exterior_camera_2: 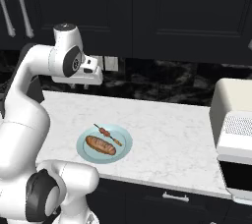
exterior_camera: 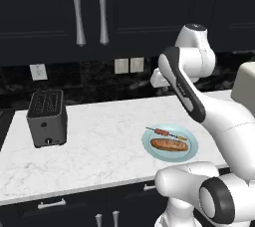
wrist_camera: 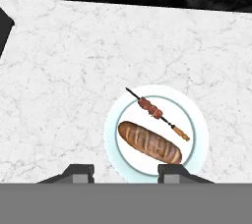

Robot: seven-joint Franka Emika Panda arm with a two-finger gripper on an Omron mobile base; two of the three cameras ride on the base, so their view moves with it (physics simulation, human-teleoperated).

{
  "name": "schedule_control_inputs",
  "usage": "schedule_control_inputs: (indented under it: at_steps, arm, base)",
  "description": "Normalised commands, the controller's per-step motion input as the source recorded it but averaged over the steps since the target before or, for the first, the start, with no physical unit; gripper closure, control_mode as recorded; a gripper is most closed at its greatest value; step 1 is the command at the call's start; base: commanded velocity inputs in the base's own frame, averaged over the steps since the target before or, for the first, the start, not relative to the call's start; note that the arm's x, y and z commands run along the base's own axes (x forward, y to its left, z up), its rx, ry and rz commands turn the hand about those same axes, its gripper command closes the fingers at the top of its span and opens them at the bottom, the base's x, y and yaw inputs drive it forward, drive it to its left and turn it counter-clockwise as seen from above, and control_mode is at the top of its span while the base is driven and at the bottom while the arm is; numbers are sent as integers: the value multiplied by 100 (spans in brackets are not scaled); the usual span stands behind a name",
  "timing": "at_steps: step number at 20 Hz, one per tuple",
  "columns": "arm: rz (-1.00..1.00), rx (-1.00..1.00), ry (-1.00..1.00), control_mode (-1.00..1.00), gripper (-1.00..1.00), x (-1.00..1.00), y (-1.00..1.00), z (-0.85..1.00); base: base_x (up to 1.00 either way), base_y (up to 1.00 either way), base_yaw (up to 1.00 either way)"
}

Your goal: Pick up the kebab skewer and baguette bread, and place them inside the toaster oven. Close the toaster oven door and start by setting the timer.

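Looking across the scene, we see a white marble bench [exterior_camera: 94,146] under dark cupboards [exterior_camera: 139,7], with a black speckled wall behind it. At the far right end of the bench stands the cream toaster oven [exterior_camera_2: 235,129], boxy and rounded; in the right base view the dark opening at its lower front shows, and we cannot tell from these views how its door stands. Toward the left end of the bench, well apart from the oven, sits a black slot toaster [exterior_camera: 47,117].

Near the front edge of the bench, between the toaster and the oven, lies a pale blue plate [exterior_camera: 191,152]. On it rests the baguette [wrist_camera: 149,142], golden-brown with a scored crust, on the near side of the plate. Just beyond it, on the far side of the same plate, lies the kebab skewer [wrist_camera: 156,113], a thin stick with reddish chunks, roughly parallel to the loaf and close to it; we cannot tell if the two touch.

Our arm's pincer [wrist_camera: 126,173] hangs high above the bench, looking down on the plate, well clear of both foods. Its two dark fingertips [wrist_camera: 78,173] stand apart with nothing between them, so it is spread and empty.
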Motion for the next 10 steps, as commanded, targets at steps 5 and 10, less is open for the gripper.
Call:
schedule_control_inputs:
  at_steps: [5, 10]
  arm:
    - [0, 0, 0, 100, -100, 0, 0, 0]
    - [0, 0, 0, 100, -100, 0, 0, 0]
  base:
    - [0, -6, 0]
    - [0, -69, 0]
